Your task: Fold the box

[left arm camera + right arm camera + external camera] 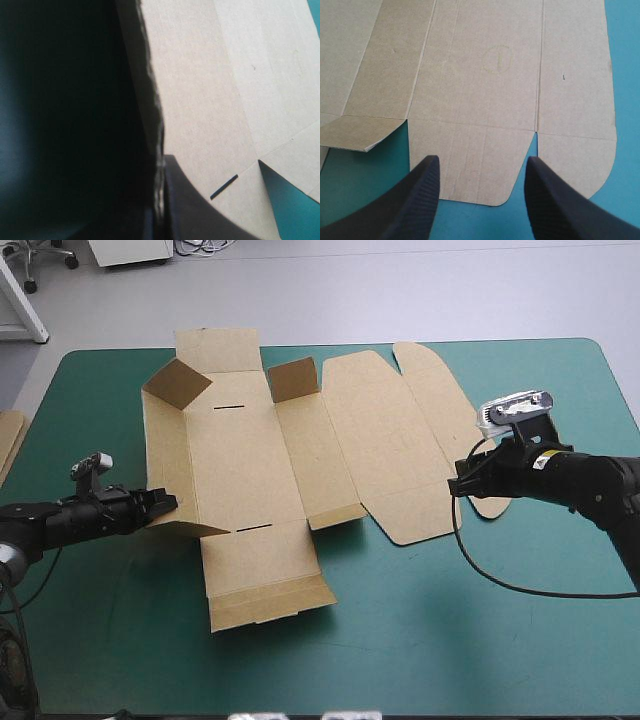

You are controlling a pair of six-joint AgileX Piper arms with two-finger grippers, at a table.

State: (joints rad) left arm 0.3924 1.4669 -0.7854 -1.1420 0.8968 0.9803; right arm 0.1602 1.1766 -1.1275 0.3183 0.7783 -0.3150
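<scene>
Only the high view shows spare board (8, 440) at the worktop's (420, 640) 9 o'clock edge. The left gripper (168, 504), at the box's (250, 470) 9 o'clock, pinches a lifted side wall. Its wrist view shows the board edge clamped between its fingers (195, 210). The box lies mid-worktop, mostly flat, with four small flaps upturned. At its 3 o'clock the right gripper (455, 485) hovers, fingers wide over a rounded flap (470, 175).
</scene>
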